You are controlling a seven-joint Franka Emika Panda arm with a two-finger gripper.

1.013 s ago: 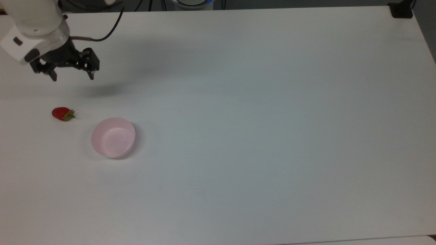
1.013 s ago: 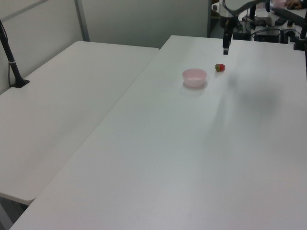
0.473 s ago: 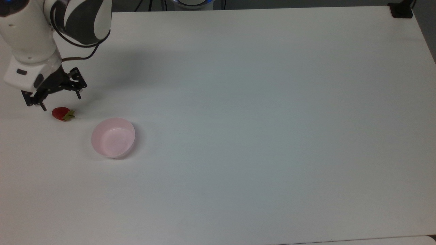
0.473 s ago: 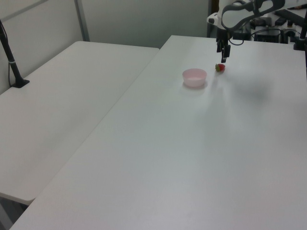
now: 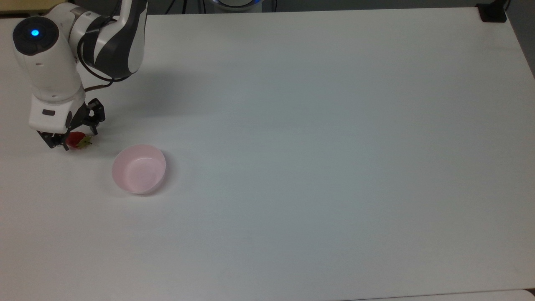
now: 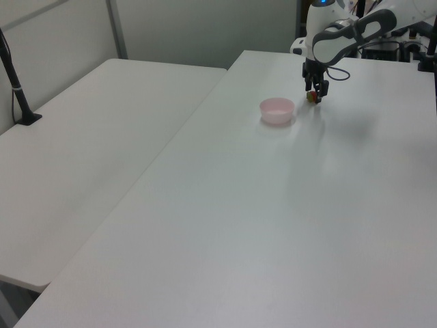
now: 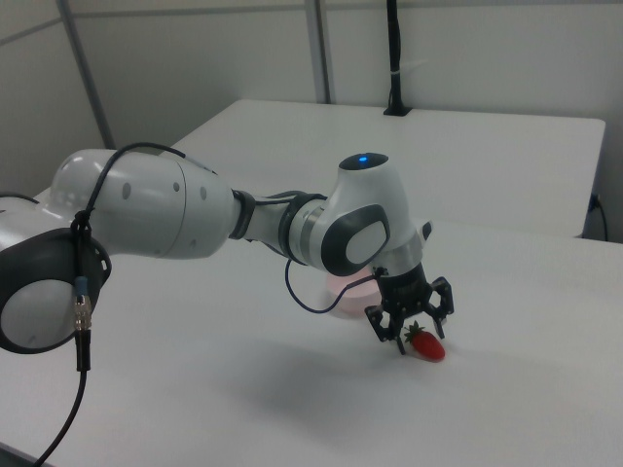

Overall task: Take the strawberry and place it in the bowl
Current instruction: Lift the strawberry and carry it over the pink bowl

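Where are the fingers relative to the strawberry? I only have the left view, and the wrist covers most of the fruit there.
Observer: In the right view the gripper is open, with one of its fingers on each side of the strawberry, not closed on it.
Operator: Is it lifted yet?
Observer: No. The right view shows the strawberry lying on the table.
Operator: Which way does its cap point?
Observer: In the top view the green cap points to the top view's right, the side where the bowl sits, with bare table between them.
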